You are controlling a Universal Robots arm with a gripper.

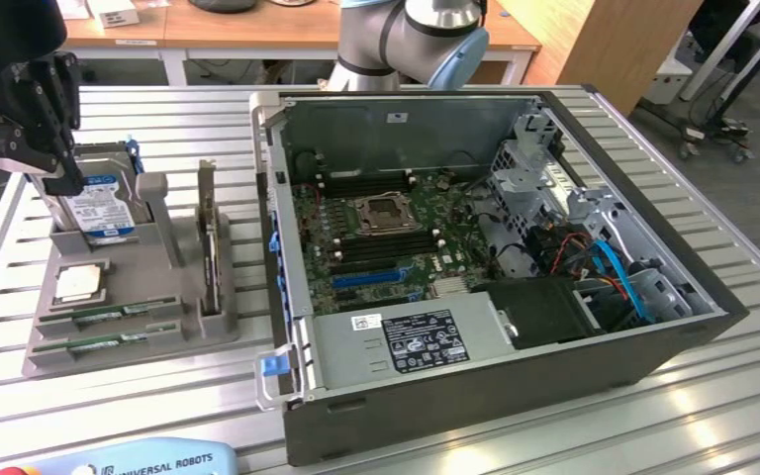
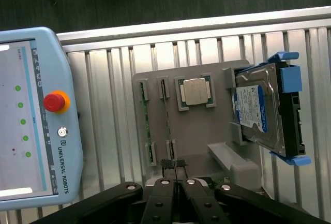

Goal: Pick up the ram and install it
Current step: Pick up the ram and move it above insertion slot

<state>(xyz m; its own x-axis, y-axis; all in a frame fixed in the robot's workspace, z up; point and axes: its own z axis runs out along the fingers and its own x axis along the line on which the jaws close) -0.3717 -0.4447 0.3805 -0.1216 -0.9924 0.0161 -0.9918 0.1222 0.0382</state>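
Note:
Two green ram sticks lie on edge in the slots of a grey holder (image 1: 142, 332) on the table at the exterior view's left: one ram (image 1: 114, 314) (image 2: 166, 123) and a second ram (image 1: 100, 343) (image 2: 146, 125) beside it. My black gripper (image 1: 66, 178) (image 2: 176, 163) hangs well above the holder's far end, near the hard drive. Its fingers are pressed together, shut, with nothing between them. In the wrist view the fingertips sit just past the end of the nearer stick.
The holder also carries a silver CPU (image 1: 79, 284) (image 2: 195, 91) and an upright blue-labelled hard drive (image 1: 96, 208) (image 2: 258, 107). The open computer case (image 1: 697, 341) with its motherboard (image 1: 380, 223) fills the exterior view's right. A teach pendant (image 2: 31, 115) lies by the table's front edge.

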